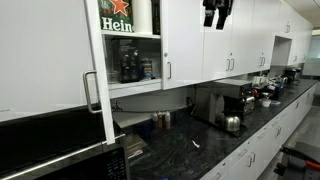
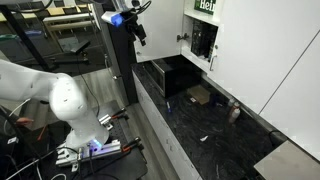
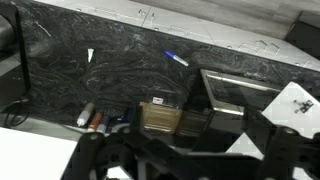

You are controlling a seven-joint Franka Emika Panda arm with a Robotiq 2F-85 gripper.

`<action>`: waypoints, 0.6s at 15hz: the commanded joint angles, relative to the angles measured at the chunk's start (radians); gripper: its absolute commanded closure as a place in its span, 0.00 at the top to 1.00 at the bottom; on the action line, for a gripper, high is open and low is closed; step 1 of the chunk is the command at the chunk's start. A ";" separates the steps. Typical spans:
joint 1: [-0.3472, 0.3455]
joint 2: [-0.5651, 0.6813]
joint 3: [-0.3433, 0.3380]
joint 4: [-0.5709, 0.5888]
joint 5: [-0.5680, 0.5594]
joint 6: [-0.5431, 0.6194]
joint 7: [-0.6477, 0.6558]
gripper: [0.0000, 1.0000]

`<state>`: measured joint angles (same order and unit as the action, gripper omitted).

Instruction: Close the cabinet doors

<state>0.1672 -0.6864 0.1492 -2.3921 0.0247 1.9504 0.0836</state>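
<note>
One white cabinet door (image 1: 55, 55) stands swung wide open, its silver bar handle (image 1: 92, 90) near its free edge; in the other exterior view it is the large near panel (image 2: 262, 50). The open cabinet (image 1: 135, 55) shows a Heineken box (image 1: 117, 20) and dark items on a shelf. The neighbouring door (image 1: 185, 40) looks flush with the cabinet row in both exterior views (image 2: 160, 30). My gripper (image 1: 217, 12) hangs high in front of the upper cabinets, beyond that door, apart from both handles, and looks open and empty. It also shows in the exterior view (image 2: 136, 27) and wrist view (image 3: 180, 150).
A black stone countertop (image 1: 200, 150) runs under the cabinets, with a coffee machine (image 1: 225, 100), a kettle (image 1: 233, 122) and small items. The wrist view looks down on the counter with a blue pen (image 3: 176, 58). The white robot base (image 2: 65, 105) stands on a black stand beside it.
</note>
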 commanded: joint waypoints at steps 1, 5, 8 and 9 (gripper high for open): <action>0.067 0.024 -0.040 0.074 0.092 -0.114 -0.127 1.00; 0.111 0.068 -0.043 0.152 0.187 -0.205 -0.216 1.00; 0.123 0.101 -0.026 0.181 0.229 -0.211 -0.231 1.00; 0.126 0.115 -0.017 0.185 0.239 -0.198 -0.229 1.00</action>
<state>0.2825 -0.6378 0.1231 -2.2591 0.2241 1.7758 -0.1147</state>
